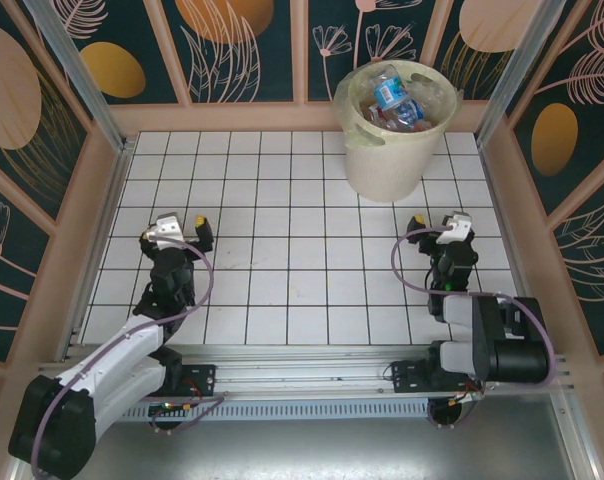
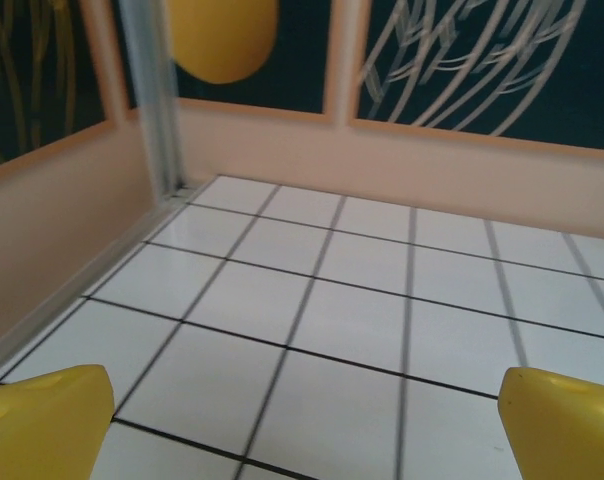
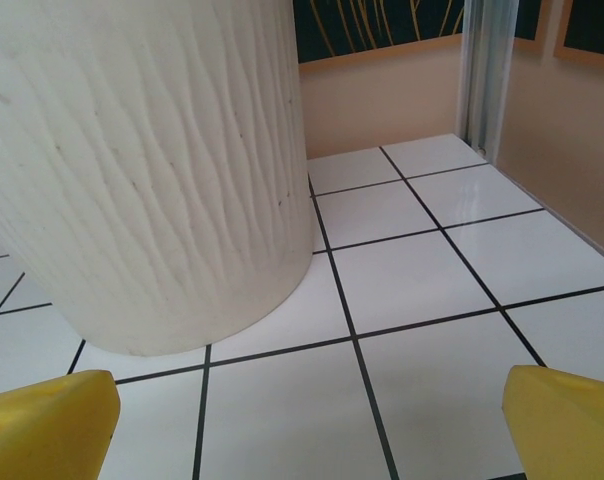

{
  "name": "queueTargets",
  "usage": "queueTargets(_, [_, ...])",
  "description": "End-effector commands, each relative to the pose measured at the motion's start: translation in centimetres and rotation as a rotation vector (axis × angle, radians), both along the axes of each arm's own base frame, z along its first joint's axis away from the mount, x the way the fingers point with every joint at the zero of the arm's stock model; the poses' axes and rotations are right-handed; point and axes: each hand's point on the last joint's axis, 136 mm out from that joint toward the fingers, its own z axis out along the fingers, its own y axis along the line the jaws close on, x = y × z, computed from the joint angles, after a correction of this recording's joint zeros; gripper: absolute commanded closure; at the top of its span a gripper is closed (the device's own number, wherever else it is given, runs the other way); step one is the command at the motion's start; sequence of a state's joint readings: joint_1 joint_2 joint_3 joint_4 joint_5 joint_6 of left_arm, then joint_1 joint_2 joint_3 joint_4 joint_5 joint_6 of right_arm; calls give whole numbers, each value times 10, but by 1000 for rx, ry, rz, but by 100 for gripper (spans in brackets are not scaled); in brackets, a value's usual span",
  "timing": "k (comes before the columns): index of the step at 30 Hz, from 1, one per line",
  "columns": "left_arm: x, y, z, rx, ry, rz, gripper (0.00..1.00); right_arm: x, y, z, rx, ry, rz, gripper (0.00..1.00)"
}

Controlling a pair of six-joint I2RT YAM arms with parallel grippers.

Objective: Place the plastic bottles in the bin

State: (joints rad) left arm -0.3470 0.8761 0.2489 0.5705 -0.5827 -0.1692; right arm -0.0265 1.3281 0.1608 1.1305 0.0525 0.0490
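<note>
From the top camera, the left gripper and right gripper both hover spread open over the near part of the white tiled table, grasping nothing. The bin stands far right, the plastic bottles heaped inside. One bottle has a blue label, its writing too small to read.

Left wrist view: yellow fingers wide apart over tiles, a side wall at left.

Right wrist view: fingers equally released, the bin's ribbed side just ahead, left.

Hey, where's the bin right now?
In the top view, the bin stands at the far right of the table, by the back wall. In the right wrist view, it rises just ahead-left of the right tool.
</note>
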Motion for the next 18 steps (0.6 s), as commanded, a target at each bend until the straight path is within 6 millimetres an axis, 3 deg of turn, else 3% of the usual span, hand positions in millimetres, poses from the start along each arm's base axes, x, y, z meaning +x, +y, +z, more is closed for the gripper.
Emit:
queueTargets(1, [4,17,-4,3,-18,38,1,1,3,14,-22,-86,18,1])
queueTargets(9, [17,44,-26,26,16,74,1,11,6,-7,-28,-39,37,1])
queueTargets(18, [25,37,-34,79,-25,-27,1,27,10,-17,-18,26,85,1])
